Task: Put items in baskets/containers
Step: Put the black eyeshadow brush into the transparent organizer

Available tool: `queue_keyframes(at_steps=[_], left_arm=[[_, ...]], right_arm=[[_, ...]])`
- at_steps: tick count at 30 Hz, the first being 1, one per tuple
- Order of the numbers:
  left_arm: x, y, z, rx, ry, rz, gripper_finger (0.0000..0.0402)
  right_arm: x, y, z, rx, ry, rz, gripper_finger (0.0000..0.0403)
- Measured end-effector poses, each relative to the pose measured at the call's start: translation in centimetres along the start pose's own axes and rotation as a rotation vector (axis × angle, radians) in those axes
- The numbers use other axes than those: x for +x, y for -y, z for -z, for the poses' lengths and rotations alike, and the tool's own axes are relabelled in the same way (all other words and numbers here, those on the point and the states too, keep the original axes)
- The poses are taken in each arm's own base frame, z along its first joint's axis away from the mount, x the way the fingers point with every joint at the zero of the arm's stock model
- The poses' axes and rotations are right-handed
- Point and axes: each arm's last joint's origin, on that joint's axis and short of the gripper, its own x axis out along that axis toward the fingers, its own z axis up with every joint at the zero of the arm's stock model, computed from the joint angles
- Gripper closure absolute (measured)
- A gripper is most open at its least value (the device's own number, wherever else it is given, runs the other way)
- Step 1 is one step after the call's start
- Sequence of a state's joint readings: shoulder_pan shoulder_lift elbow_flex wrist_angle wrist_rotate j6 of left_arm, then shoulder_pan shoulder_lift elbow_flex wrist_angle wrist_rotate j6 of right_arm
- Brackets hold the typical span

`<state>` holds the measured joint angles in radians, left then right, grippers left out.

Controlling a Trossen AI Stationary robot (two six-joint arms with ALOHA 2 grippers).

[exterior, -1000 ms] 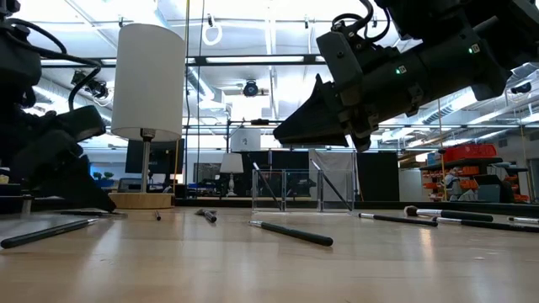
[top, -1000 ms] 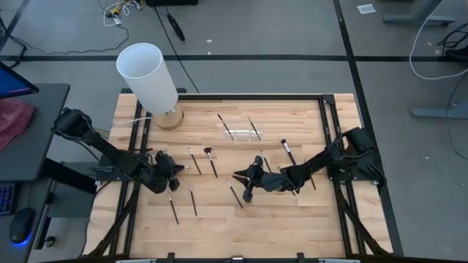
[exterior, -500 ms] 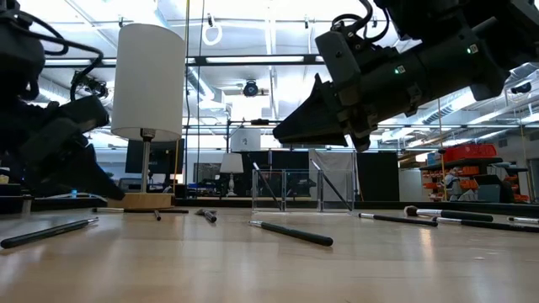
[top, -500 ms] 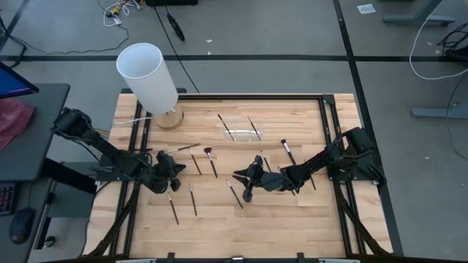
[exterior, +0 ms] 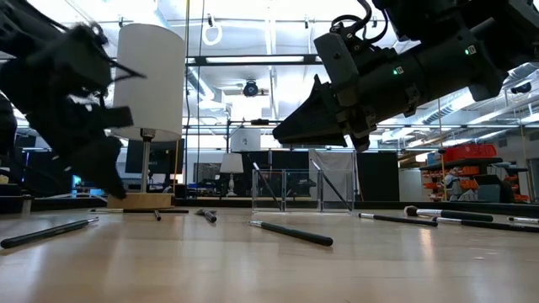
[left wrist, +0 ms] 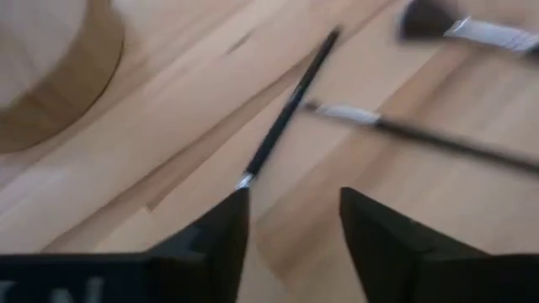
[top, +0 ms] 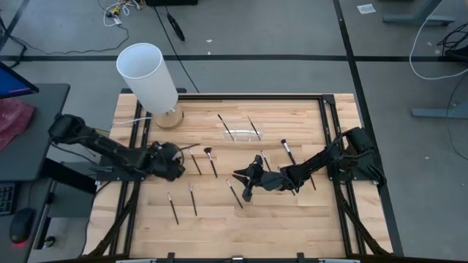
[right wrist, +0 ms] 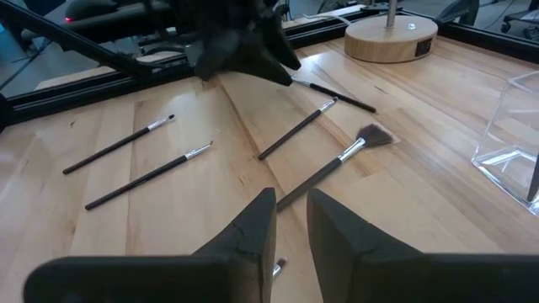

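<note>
I've got the left hand [top: 178, 152] low over the desk [top: 292, 219] just in front of the white cylinder w/ wooden base [top: 148, 76], fingers [left wrist: 210, 236] apart w/ nothing between them; a thin dark brush [left wrist: 282, 118] lies on the wood right at one fingertip, can't tell if it touches. Right hand [top: 243, 188] hangs above the desk centre, on the near side of the clear holder [top: 242, 133], fingers [right wrist: 253, 231] a narrow gap apart, not clamped on anything I can see, raised off the wood in the low view. Holder sits to the right of the cylinder, apart from it, w/ two brushes [top: 226, 126] leaning inside. Rest of the brushes lie loose on the desk: a fan-tipped brush [top: 210, 160] and a slim one beside it btwn the two hands, two more [top: 192, 199] nearer the front edge, one by the right hand's fingertips, others [top: 288, 151] along the right forearm.
</note>
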<state>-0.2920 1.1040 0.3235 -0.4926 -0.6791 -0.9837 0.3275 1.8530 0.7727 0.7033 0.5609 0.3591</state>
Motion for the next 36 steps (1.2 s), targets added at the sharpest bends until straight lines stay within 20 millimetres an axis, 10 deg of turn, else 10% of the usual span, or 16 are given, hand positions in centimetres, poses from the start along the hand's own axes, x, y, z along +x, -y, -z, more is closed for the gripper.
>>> queue_keyframes(at_steps=[8,36], left_arm=[[1.0,-1.0,-0.1,0.071,0.002,-0.029,0.0131],[2.6,-4.2,0.3,-0.012,0.045,0.067,0.0155]], right_arm=[[0.0,0.0,0.1,-0.004,-0.005,0.001,0.0333],[0.0,0.1,0.2,-0.016,-0.021,0.008,0.0333]])
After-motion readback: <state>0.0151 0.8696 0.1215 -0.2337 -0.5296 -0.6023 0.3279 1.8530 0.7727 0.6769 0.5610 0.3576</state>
